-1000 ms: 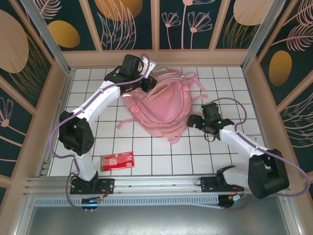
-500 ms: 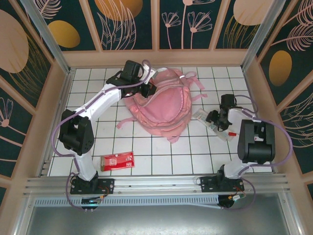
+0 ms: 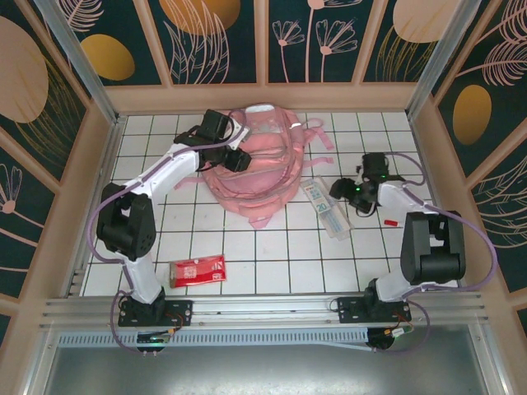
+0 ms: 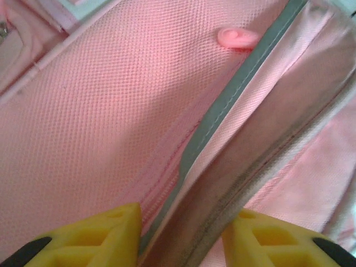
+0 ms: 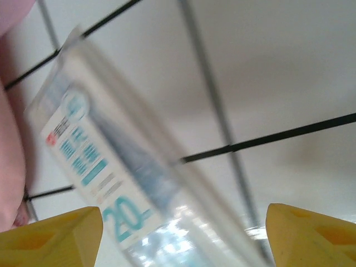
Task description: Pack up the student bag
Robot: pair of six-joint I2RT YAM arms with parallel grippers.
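1. The left arm [image 3: 160,171] and right arm [image 3: 401,196] have white links, bulky black joint housings and black bases on the rail [image 3: 263,306].
2. A lilac cable [image 3: 93,234] loops loosely along each arm, up from the rail.
3. The left gripper [image 4: 181,245] and right gripper [image 5: 183,233] have yellow fingers [image 4: 108,231]; the left pair shows hollow ribbed cells and black edges.
4. A small green light [image 3: 356,188] sits on the right arm's black wrist.
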